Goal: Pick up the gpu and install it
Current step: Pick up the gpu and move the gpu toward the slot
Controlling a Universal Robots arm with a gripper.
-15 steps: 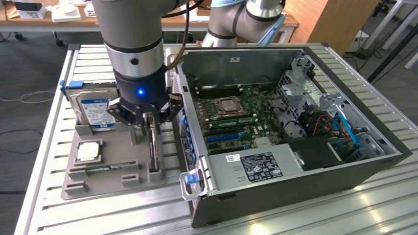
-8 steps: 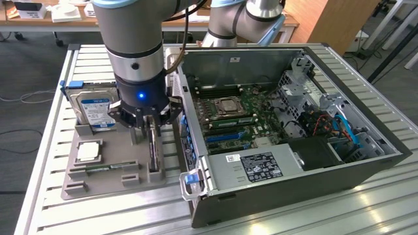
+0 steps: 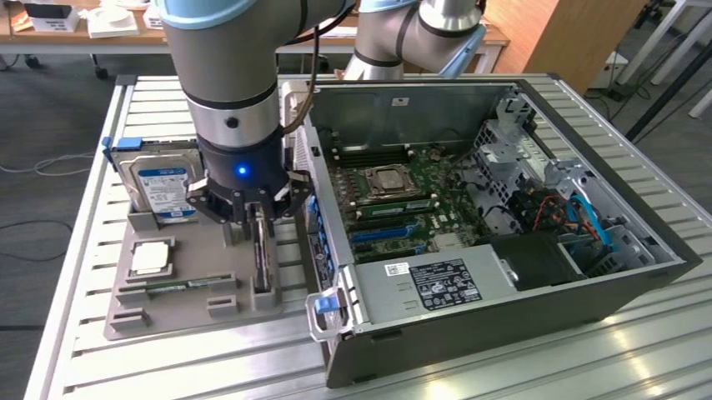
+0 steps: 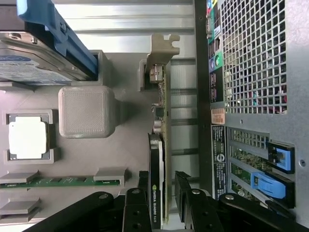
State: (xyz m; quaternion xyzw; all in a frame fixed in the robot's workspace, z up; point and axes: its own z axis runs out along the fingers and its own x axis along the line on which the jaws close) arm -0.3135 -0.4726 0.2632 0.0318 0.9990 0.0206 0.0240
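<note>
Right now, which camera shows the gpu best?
The wrist view: the gpu is seen close up, from silver bracket to black face, standing on edge between the jaws. In the exterior view the gpu is a thin dark strip below the arm.

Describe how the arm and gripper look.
The arm is silver-grey tubing with light-blue joint caps and a black cable alongside. Its black wrist carries a glowing blue light. The gripper is black, with bolted linkage fingers.

Slatted metal table (image 3: 645,350) with grey parts holder (image 3: 167,321) beside open computer case (image 3: 501,333).
</note>
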